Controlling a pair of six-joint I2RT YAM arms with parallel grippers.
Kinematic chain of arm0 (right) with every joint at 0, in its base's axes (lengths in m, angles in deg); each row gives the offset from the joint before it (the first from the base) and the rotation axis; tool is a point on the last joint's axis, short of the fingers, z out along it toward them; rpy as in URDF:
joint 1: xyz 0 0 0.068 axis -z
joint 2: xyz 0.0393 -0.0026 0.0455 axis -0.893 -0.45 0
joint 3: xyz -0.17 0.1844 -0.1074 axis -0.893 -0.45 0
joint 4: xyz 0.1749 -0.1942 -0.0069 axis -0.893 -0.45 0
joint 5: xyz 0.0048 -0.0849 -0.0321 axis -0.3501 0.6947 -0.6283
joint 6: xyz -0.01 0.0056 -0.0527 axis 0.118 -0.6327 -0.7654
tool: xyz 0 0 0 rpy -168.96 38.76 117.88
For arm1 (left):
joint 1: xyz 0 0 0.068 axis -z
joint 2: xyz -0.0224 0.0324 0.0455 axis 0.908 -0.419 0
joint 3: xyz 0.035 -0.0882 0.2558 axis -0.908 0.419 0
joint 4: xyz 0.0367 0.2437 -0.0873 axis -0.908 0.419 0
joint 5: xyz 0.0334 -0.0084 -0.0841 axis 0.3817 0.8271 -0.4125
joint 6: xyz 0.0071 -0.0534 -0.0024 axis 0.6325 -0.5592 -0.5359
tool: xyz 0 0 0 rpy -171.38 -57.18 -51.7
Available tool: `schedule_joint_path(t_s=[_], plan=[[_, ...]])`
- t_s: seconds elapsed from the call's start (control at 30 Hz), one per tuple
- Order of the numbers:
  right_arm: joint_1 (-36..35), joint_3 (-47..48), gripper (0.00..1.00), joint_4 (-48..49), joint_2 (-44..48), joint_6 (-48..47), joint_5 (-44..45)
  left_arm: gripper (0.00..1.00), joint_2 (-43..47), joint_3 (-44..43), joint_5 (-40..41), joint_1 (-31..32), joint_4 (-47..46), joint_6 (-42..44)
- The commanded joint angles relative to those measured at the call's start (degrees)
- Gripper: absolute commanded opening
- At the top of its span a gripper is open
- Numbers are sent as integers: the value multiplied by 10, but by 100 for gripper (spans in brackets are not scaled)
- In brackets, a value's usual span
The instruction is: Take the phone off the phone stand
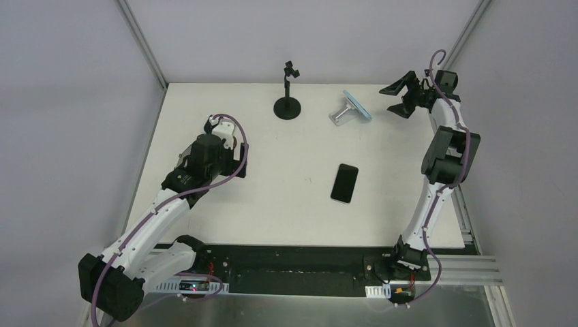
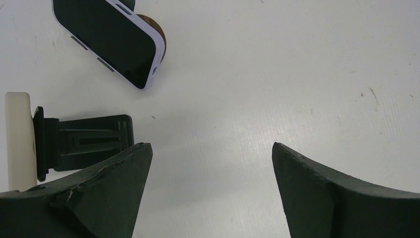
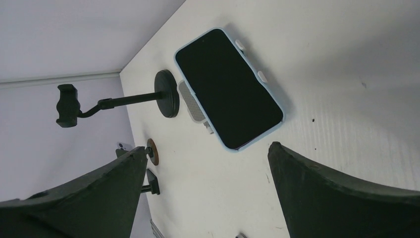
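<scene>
the blue-cased phone point(image 3: 229, 89) leaning on its silver stand point(image 3: 190, 101) looks rigid, light, glass-slick (grip the long case edges); right gripper point(image 3: 207, 148) fingers spread apart, empty.

Phone stand point(image 3: 189, 101) mostly hidden (behind phone point(image 3: 228, 89)).

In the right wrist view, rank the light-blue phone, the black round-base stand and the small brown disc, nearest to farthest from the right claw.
From the right claw:
1. Light-blue-cased phone, just ahead.
2. Black round-based pole stand, behind the phone.
3. Small brown disc, farthest, beyond that stand.
</scene>
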Motion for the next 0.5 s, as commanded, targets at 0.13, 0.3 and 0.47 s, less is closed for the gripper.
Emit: schedule_joint_path(t_s=[0.13,0.3,0.47], plan=[[-2,-13,94,105,-16,190,28,95,-11,-8,7,-3,-9,16],[-6,-167,94,273,59,363,105,94,-15,-11,-1,-2,-9,15],[-22,-263,94,289,126,488,172,94,-13,-11,-8,-3,-9,15]])
